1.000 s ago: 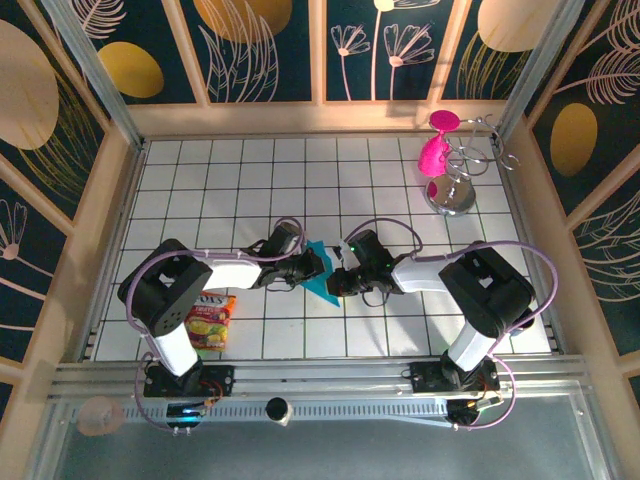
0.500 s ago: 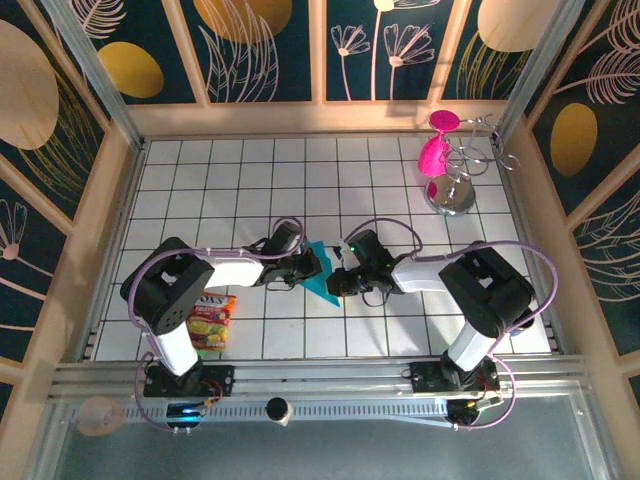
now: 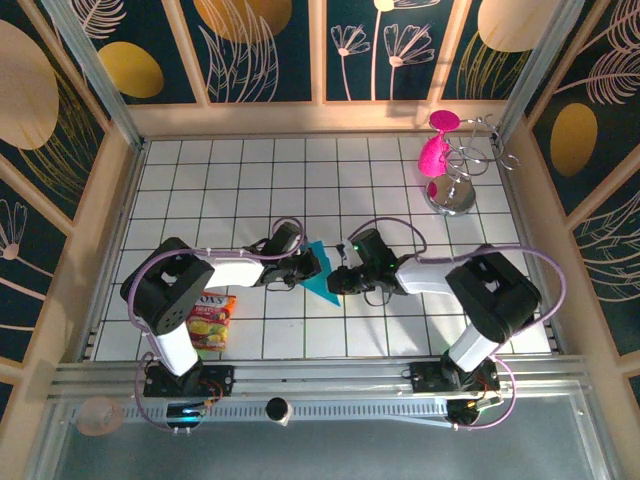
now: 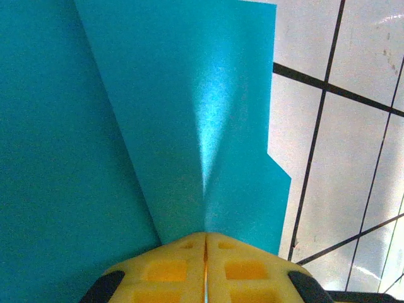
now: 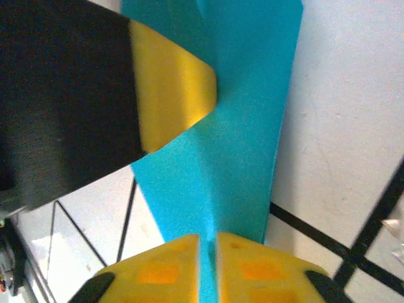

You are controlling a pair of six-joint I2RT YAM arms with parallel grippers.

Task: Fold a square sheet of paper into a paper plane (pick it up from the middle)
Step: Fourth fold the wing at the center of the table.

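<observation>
Turquoise paper plane (image 3: 323, 278) ran 11-to-5 o'clock, left tool (image 3: 311, 268) pinching at 9, right tool (image 3: 338, 282) slightly parted at 3.

White gridded table (image 3: 200, 190): snack packet (image 3: 209, 320) near-left, goblet stand (image 3: 451, 192) far right. Paper plane (image 3: 322, 280) mid-table, possibly just touching it.

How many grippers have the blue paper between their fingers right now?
2. The left gripper is shut on the blue paper from the left. The right gripper straddles the opposite edge, jaws a sliver apart, grip uncertain.
</observation>
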